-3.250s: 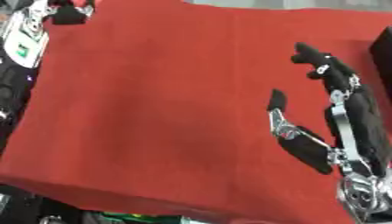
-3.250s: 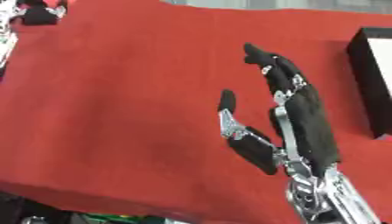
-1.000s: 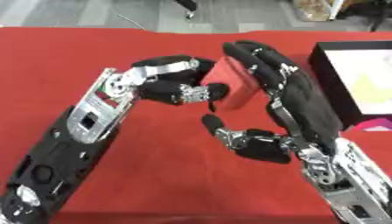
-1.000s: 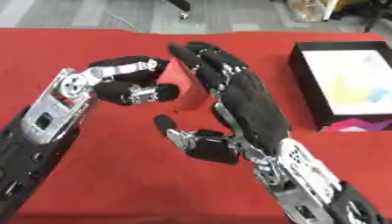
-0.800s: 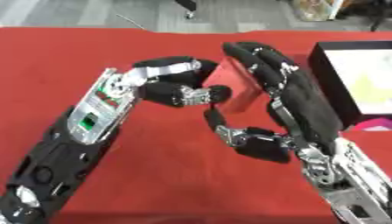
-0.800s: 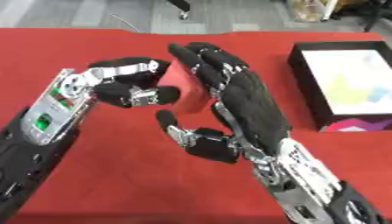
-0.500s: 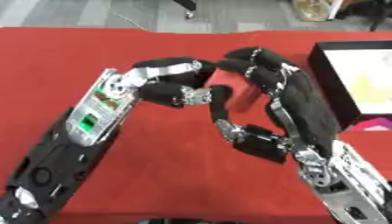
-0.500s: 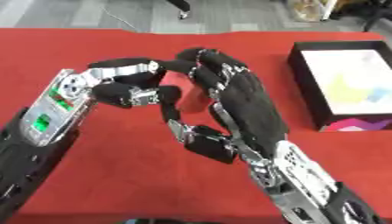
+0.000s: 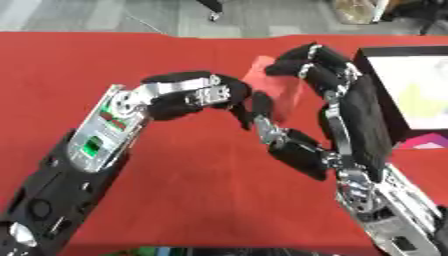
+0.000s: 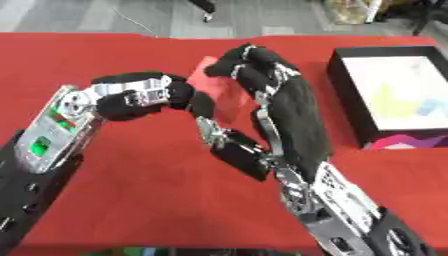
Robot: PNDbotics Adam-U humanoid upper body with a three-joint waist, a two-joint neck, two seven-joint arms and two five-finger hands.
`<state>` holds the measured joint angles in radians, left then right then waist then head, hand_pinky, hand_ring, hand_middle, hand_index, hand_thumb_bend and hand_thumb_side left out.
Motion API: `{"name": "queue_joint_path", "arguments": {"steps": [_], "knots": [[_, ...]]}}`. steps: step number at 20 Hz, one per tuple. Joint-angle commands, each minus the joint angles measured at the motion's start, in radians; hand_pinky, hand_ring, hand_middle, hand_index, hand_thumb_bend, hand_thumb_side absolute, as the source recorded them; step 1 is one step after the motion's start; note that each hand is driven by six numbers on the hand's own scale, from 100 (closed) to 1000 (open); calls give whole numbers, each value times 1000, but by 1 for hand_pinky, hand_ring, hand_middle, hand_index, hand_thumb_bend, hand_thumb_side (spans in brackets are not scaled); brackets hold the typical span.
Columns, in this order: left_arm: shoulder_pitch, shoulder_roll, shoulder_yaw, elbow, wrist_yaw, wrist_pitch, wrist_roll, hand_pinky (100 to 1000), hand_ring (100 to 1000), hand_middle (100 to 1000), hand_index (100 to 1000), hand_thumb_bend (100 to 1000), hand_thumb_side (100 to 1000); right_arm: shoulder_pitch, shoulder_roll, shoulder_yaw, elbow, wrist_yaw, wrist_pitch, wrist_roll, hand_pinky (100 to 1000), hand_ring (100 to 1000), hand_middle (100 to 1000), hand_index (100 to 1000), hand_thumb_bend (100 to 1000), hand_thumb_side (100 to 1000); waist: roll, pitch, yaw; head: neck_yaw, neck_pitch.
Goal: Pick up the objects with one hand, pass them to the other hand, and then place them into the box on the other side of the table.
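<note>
Red tablecloth [image 9: 105, 55] covers the whole work surface; nothing else loose on it in view.

Box [image 10: 346, 75]: black walls, open top, at the right edge, pale printed sheet inside with a magenta corner at its near end. Close beside the right hand, to its right.

Right hand [image 10: 284, 107]: comes in from near-right, palm side toward centre, fingers curled over the far top edge of the red block [image 9: 276, 90], thumb up against its near side. So it's gripping the block.

Left hand [image 9: 188, 95]: comes in from near-left, fingers curled, fingertips right at the block's left side. Contact zone is hidden by the right thumb and the dark fingers, so can't tell whether it's clamped on the block or just beside it.

Red block: flat-faced, roughly square, tilted, held up off the cloth at centre between the two hands. Nearly same red as the cloth, so edges are hard to trace.

Step, as a judgement: mid-handover, block passing left to right. Right hand looks to have it; release by left not confirmed.

Next move calls for: left fingers opening and clearing away leftward, then right arm swinging the block right, over the box's open top, and letting go inside the walls. Risk: block slipping if the left lets go before the right thumb is seated.
</note>
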<state>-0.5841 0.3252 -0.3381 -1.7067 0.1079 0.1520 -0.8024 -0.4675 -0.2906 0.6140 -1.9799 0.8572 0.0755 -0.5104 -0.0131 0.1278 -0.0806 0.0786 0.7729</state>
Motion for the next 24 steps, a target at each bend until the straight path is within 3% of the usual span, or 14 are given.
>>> {"name": "queue_joint_path", "arguments": {"steps": [1, 6, 10, 16, 20, 24], "knots": [[-4, 18, 27, -10, 19, -10, 1, 818, 651, 631, 743, 100, 952, -11, -18, -20, -20, -4, 3, -27, 512, 633, 504, 634, 100, 236, -1, -15, 2, -12, -3], [6, 16, 45, -10, 49, -9, 12, 823, 652, 632, 741, 100, 973, -14, -30, -34, -20, -2, -1, -53, 516, 631, 504, 632, 100, 234, -5, -17, 5, -29, -3], [5, 10, 55, -10, 87, -5, 44, 808, 606, 569, 683, 100, 828, -11, -40, -42, -20, -11, 3, -64, 513, 632, 504, 633, 100, 233, -7, -19, 6, -36, -3], [2, 7, 53, -13, 98, 3, 78, 807, 603, 564, 678, 100, 786, -15, -41, -46, -20, -5, -4, -60, 523, 633, 507, 634, 100, 231, -8, -19, 5, -37, -3], [17, 10, 93, -13, 65, -13, 119, 807, 608, 571, 684, 100, 764, -22, -85, -100, -20, 26, 11, -68, 549, 635, 516, 635, 100, 224, -7, -22, 5, -52, -3], [61, 12, 208, 4, 40, -29, 244, 806, 609, 573, 684, 100, 732, -13, -183, -197, -20, 48, 58, -84, 560, 635, 519, 635, 100, 218, -8, -22, 9, -119, -3]]}}
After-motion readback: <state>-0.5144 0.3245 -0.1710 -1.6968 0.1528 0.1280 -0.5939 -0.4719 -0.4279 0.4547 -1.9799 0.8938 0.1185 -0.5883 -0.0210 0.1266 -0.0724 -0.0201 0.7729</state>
